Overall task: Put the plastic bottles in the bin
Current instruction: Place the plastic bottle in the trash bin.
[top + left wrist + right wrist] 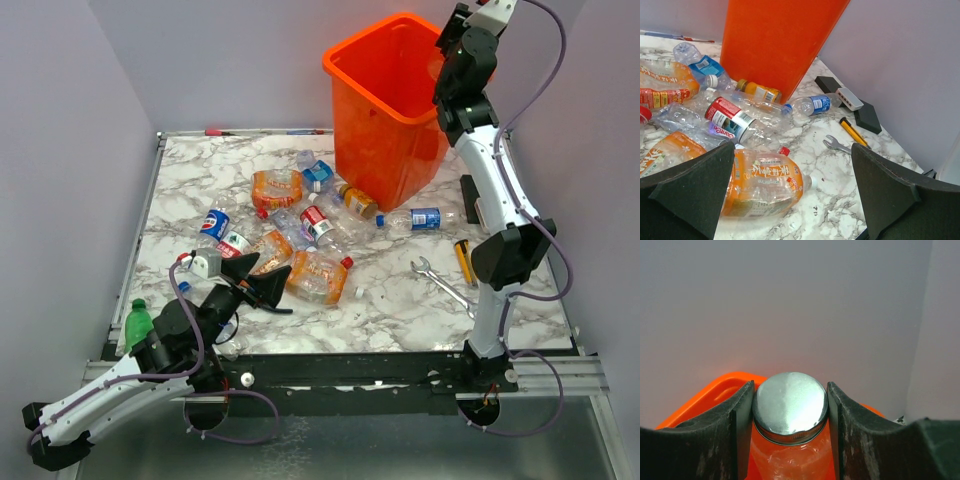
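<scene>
While the right gripper clamps one silver-capped clear plastic bottle above the one orange translucent plastic bin, the left gripper hovers wide open, with about eleven crushed bottles beneath and ahead.

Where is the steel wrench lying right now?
Top view: the wrench lies on the table's right side, just left of the yellow-handled tool, near the right arm.

A steel wrench lies beside a yellow-handled tool on the marble table.
</scene>
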`<move>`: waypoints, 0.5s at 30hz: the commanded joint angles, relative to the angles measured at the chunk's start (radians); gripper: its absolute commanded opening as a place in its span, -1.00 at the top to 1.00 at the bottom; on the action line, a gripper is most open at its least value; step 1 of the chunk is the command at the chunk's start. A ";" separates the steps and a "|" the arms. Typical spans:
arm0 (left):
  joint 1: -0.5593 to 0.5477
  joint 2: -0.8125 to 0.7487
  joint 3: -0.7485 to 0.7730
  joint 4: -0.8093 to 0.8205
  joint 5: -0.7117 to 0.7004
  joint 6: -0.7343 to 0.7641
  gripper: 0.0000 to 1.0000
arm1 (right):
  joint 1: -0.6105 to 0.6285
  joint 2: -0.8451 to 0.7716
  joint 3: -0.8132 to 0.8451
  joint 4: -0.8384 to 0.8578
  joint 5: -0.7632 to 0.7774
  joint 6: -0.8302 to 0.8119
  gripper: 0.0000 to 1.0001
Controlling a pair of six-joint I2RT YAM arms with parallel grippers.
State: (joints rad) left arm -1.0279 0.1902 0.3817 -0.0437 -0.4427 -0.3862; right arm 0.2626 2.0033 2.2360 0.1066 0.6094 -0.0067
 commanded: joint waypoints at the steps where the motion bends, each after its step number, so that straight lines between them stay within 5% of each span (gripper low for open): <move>1: 0.001 0.006 0.029 -0.007 0.004 0.008 -0.98 | -0.019 0.002 0.049 -0.032 0.062 -0.038 0.19; 3: 0.002 0.005 0.029 -0.008 0.004 0.006 -0.98 | -0.025 -0.010 0.044 -0.053 0.030 -0.014 -0.35; 8: 0.002 0.016 0.031 -0.009 0.003 0.006 -0.98 | -0.024 -0.034 0.092 -0.092 -0.068 0.062 -0.92; 15: 0.001 0.029 0.031 -0.011 -0.009 0.009 -0.98 | 0.036 -0.202 0.044 -0.086 -0.187 0.187 -0.99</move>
State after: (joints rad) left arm -1.0279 0.2108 0.3851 -0.0479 -0.4431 -0.3855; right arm 0.2539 1.9659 2.3127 0.0158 0.5262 0.0814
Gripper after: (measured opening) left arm 0.990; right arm 0.994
